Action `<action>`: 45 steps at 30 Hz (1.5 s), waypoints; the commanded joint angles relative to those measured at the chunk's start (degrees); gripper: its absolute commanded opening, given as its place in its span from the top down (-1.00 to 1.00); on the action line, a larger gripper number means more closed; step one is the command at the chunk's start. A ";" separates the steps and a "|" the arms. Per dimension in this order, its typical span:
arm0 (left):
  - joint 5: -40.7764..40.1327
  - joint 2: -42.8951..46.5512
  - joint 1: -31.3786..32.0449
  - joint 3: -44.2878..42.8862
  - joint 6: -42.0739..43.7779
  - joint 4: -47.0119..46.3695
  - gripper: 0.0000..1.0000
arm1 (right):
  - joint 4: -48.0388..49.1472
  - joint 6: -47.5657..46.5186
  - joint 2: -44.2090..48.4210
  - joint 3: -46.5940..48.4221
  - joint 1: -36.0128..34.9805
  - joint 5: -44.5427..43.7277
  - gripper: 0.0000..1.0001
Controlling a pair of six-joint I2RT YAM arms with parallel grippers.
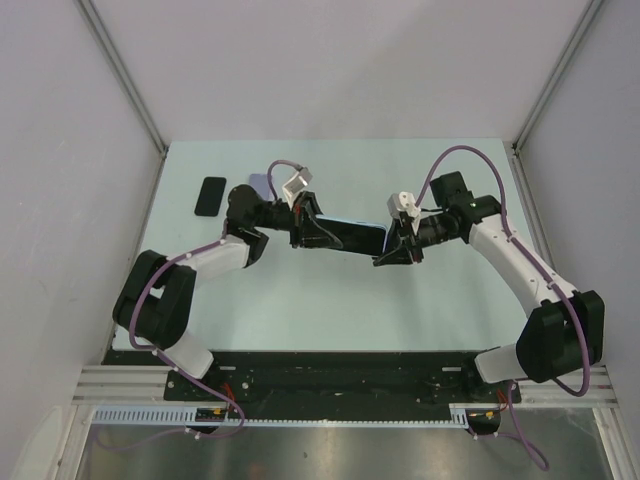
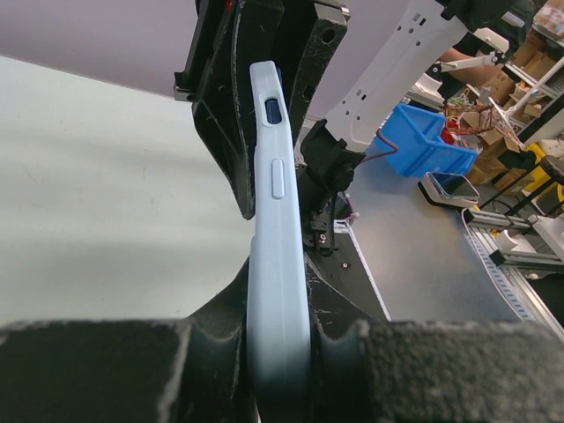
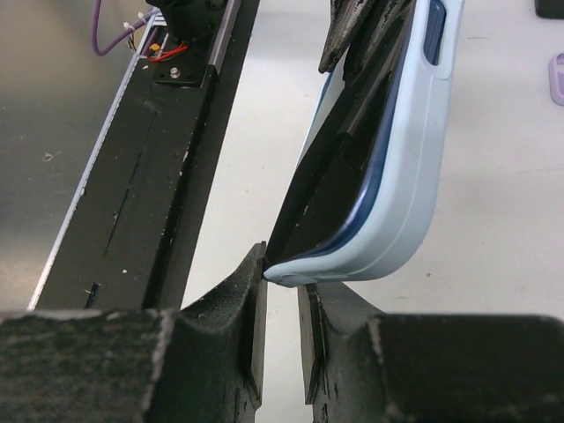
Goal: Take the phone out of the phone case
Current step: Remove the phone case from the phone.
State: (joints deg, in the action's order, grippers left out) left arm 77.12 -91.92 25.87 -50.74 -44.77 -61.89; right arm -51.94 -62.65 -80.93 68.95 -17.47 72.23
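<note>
A light blue phone case point(image 1: 352, 238) with the dark phone in it is held in the air between both arms. My left gripper point(image 1: 312, 232) is shut on one end of it. In the left wrist view the case point(image 2: 278, 220) stands edge-on between the jaws of my left gripper point(image 2: 279, 352). My right gripper point(image 1: 393, 255) is at the other end. In the right wrist view the dark phone point(image 3: 339, 167) still sits in the case point(image 3: 410, 176) at the near corner. That corner rests at the tips of my right gripper point(image 3: 282, 282), whose jaws stand a narrow gap apart.
A black phone-shaped object point(image 1: 210, 195) lies flat on the table at the far left. A lilac object point(image 1: 258, 185) lies beside it, partly hidden by the left arm, and also shows in the right wrist view point(image 3: 557, 77). A black rail point(image 3: 150, 176) runs along the near table edge.
</note>
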 commanded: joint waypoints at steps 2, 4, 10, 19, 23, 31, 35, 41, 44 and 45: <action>10.06 5.43 5.77 -0.76 -1.98 -3.15 1.00 | 8.78 -5.20 1.38 -1.88 -0.10 -5.08 0.69; 10.42 5.78 6.12 -0.59 -1.90 -3.15 1.00 | 10.63 -4.32 1.56 -2.50 -0.19 -5.86 0.70; 11.56 6.49 7.18 -0.32 -1.90 -3.15 0.99 | 14.59 -2.56 2.18 -4.08 -0.19 -7.80 0.70; 12.87 6.23 8.41 0.03 -1.81 -3.15 1.00 | 17.31 -3.62 3.14 -6.28 -0.10 -9.99 0.70; 13.58 6.40 9.02 0.12 -1.72 -3.15 1.00 | 19.60 -3.96 3.58 -7.60 -0.02 -12.19 0.68; 14.20 6.31 9.46 0.29 -1.54 -3.15 1.00 | 19.16 -6.43 4.20 -8.48 -0.19 -14.22 0.67; 14.28 6.23 9.64 0.20 -1.72 -3.15 1.00 | 18.10 -9.33 4.20 -8.92 -0.10 -13.87 0.67; 14.72 6.58 9.90 0.29 -1.63 -3.15 1.00 | 19.86 -8.71 4.29 -9.62 -0.10 -15.62 0.67; 14.90 6.49 10.08 0.29 -1.63 -3.15 0.99 | 21.09 -8.45 4.55 -10.23 -0.10 -16.50 0.67; 14.99 6.49 10.17 0.29 -1.72 -3.15 1.00 | 21.53 -8.02 4.72 -10.41 -0.10 -16.76 0.67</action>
State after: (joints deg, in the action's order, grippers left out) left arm 77.17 -91.37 28.67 -49.17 -41.98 -58.89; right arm -43.27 -67.77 -74.76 59.37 -17.82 66.78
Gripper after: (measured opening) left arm 0.198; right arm 0.207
